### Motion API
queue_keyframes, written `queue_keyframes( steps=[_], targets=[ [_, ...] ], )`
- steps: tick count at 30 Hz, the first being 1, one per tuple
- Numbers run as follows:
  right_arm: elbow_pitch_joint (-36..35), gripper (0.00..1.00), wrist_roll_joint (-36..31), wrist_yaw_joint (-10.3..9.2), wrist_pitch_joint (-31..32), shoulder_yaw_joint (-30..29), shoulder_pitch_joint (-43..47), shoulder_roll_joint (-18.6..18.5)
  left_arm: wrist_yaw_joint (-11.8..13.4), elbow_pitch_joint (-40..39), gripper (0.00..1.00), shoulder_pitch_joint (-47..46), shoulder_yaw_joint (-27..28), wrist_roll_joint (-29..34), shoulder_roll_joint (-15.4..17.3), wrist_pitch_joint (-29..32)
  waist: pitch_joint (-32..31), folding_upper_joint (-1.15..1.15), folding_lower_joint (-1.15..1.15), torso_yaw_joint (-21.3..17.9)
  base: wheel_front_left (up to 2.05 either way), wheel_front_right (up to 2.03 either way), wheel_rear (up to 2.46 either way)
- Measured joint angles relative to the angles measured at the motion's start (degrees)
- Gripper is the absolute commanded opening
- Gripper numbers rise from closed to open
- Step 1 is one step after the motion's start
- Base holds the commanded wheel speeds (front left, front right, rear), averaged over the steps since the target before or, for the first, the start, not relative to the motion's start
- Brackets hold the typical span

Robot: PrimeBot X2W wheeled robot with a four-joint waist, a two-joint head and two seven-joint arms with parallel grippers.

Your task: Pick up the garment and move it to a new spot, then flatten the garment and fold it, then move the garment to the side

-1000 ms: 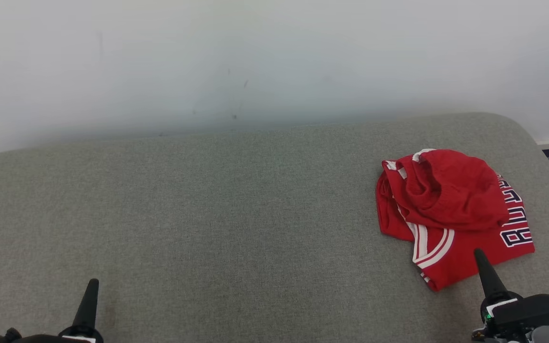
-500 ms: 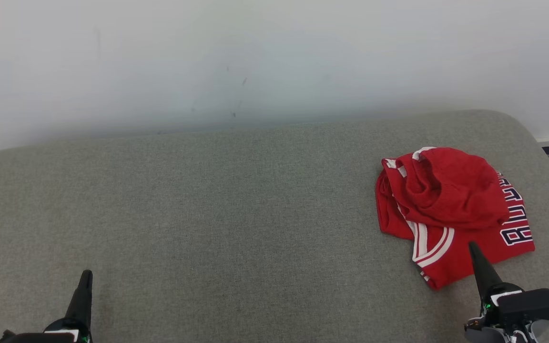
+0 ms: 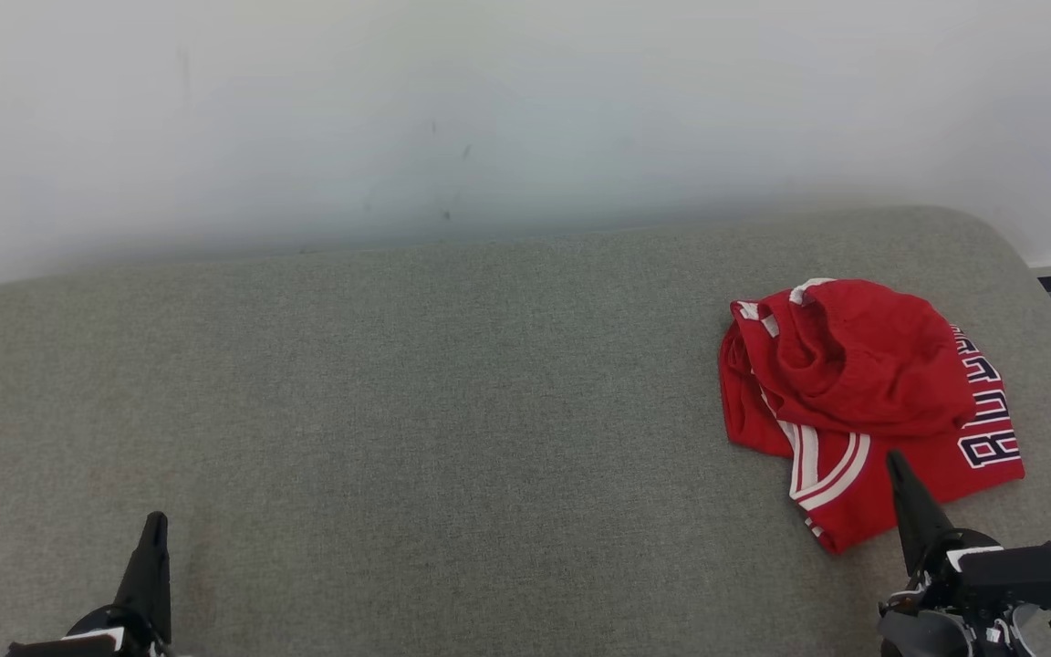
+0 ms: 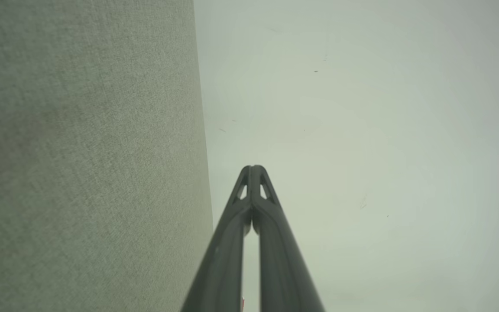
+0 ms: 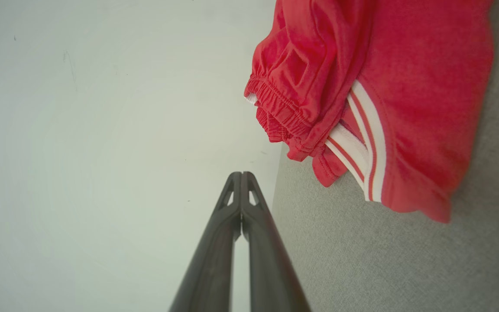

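Right claw [image 3: 896,464], pinched closed and empty, sits just beside the near edge of the crumpled red white-striped garment [image 3: 863,383], which lies far right on the grey fabric cushion [image 3: 452,411]. Left claw [image 3: 153,527], also closed and empty, is near left.

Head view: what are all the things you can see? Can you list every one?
garment: one, red with white stripes and dark letters, crumpled on the right side of the cushion
cushion: one, grey-green, spread across the whole lower part
wall: one, pale white, behind the cushion
left pincer: one, dark, lower left over bare cushion, shut, holding nothing
right pincer: one, dark, lower right by the garment's near edge, shut, holding nothing
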Motion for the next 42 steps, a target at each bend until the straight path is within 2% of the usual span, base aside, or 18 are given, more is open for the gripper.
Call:
queue_keyframes(
  steps=[42],
  targets=[
    [0.2,0.00,0.0,0.08,0.0,0.0,0.0,0.0,-0.4,0.2,0.00,-0.5,0.0,0.0,0.0,0.1,0.0,0.00,0.00,0.0,0.00,0.00,0.00]
  ],
)
